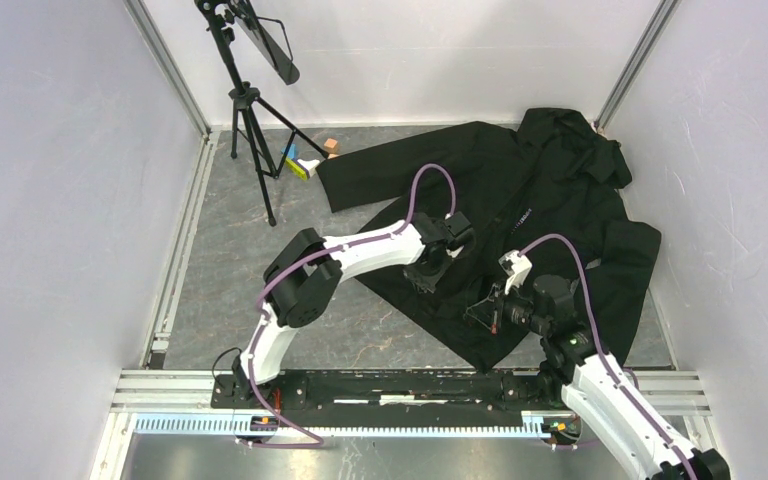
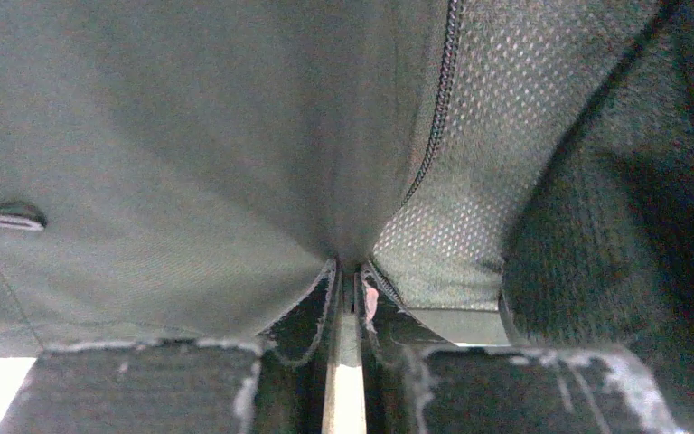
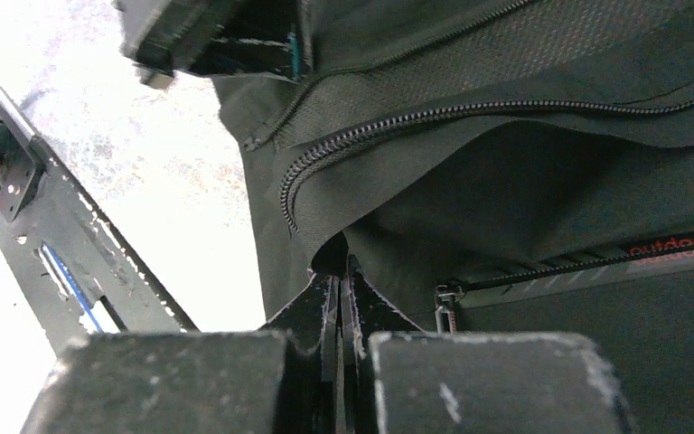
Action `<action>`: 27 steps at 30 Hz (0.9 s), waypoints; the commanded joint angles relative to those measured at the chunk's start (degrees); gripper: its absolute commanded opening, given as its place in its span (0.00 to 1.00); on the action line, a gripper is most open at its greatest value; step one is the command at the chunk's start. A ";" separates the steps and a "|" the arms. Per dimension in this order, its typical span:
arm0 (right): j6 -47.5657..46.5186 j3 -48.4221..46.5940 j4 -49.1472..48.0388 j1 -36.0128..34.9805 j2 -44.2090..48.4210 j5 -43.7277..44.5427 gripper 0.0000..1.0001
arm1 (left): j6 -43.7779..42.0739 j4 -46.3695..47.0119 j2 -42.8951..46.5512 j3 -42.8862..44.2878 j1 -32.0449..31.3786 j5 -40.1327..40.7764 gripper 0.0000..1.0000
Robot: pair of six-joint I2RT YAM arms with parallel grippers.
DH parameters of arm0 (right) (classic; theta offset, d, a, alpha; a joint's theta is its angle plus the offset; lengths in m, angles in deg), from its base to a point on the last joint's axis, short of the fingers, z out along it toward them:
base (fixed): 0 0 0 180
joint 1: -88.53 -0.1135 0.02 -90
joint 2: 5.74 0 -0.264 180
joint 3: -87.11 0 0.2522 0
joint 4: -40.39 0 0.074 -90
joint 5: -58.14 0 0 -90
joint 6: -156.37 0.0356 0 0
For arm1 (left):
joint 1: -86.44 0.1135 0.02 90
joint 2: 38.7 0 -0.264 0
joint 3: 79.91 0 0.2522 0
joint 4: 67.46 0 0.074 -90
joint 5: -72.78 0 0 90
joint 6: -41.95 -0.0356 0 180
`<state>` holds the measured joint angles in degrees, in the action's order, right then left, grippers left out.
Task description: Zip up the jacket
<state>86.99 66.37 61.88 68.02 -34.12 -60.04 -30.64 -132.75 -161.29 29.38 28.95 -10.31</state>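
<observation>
Closest in, the left tool (image 2: 348, 303) has its padded fingers (image 2: 145, 389) drawn almost together on a fold of the jacket (image 1: 550, 200), beside the mesh lining (image 2: 479, 136). The right tool (image 3: 339, 303) is clamped tight on a fold of cloth just below the front zipper (image 3: 470, 113) near the hem. The jacket lies spread open on the tabletop (image 1: 240, 290), hood toward the far right corner and hem toward the near edge, between the two arms. Both grips look thin, so a firm pull could let the cloth slide out. Neither tool holds a slider, and I cannot find one in these views; if the two front edges are not brought level at the hem, the teeth will probably not engage. Tugging could also drag or bunch the whole garment. The only container is a zip pocket (image 3: 587, 262), which appears zipped shut; what it holds, if anything, cannot be seen.
</observation>
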 commanded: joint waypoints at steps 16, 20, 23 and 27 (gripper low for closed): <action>5.92 -3.89 -20.19 -0.81 -15.03 -1.37 0.00 | -1.03 35.62 26.24 -23.64 4.27 -5.66 0.02; 12.05 -1.64 -29.36 -5.48 -18.54 4.52 0.00 | 0.51 47.63 30.12 -32.09 4.23 -4.26 0.02; 17.12 0.23 -34.91 -8.69 -20.86 11.32 0.00 | 0.04 59.52 33.48 -39.73 4.24 -3.31 0.02; 20.62 0.15 -35.46 -12.76 -23.73 20.11 0.00 | -0.91 64.61 35.81 -44.33 4.15 -2.70 0.02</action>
<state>101.64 66.28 33.25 58.40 -55.82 -51.61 -31.19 -82.26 -129.46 -11.95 33.12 -14.28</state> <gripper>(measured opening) 0.009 0.035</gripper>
